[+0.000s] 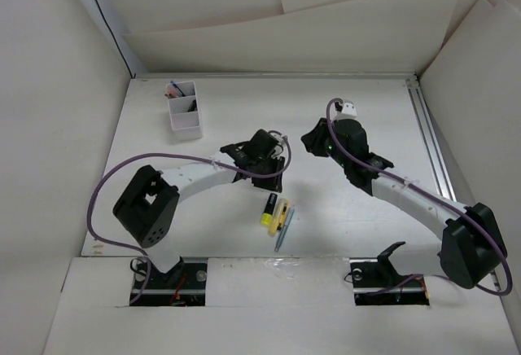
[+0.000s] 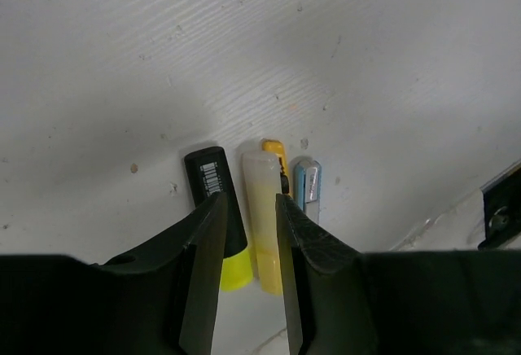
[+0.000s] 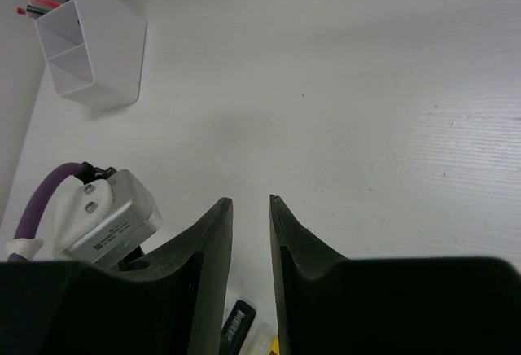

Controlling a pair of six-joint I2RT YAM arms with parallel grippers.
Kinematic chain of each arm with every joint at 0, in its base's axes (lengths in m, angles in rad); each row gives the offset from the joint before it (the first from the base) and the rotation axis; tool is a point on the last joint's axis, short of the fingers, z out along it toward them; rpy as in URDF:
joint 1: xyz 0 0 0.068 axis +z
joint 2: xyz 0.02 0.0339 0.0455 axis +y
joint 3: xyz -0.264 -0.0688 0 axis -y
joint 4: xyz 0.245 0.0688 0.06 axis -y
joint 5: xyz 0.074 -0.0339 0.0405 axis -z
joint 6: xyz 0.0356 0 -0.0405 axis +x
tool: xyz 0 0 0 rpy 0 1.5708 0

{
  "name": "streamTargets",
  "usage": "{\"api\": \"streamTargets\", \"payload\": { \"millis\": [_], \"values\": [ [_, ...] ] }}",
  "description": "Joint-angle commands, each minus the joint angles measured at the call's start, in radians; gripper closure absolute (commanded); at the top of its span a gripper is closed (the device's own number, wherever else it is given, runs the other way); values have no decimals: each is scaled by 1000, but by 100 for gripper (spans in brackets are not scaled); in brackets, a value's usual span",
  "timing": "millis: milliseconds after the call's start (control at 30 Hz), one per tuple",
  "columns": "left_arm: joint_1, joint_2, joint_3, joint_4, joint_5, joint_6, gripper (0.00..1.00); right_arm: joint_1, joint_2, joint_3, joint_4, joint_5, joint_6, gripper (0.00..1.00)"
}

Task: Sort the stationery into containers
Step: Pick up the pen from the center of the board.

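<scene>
Left gripper (image 2: 248, 204) is hovering, fingers narrow, over highlighters (image 2: 262, 172); right gripper (image 3: 249, 202), narrow and empty, is showing what the left's camera misses: far-left box (image 3: 106, 46) with pens (image 3: 45, 1).

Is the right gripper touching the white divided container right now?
Apart. The right wrist view shows the right gripper over the table, jaws open and empty, with the container far off at the upper left.
</scene>
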Motion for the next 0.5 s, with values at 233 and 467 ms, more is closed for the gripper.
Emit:
{"api": "streamTargets", "payload": {
  "millis": [233,467],
  "values": [
    [-21,77,68,-76,-157,17,73,-9,-19,12,13,5,2,69],
    [-66,124,104,-104,-204,17,72,-9,-10,12,13,-5,2,69]
  ]
}}
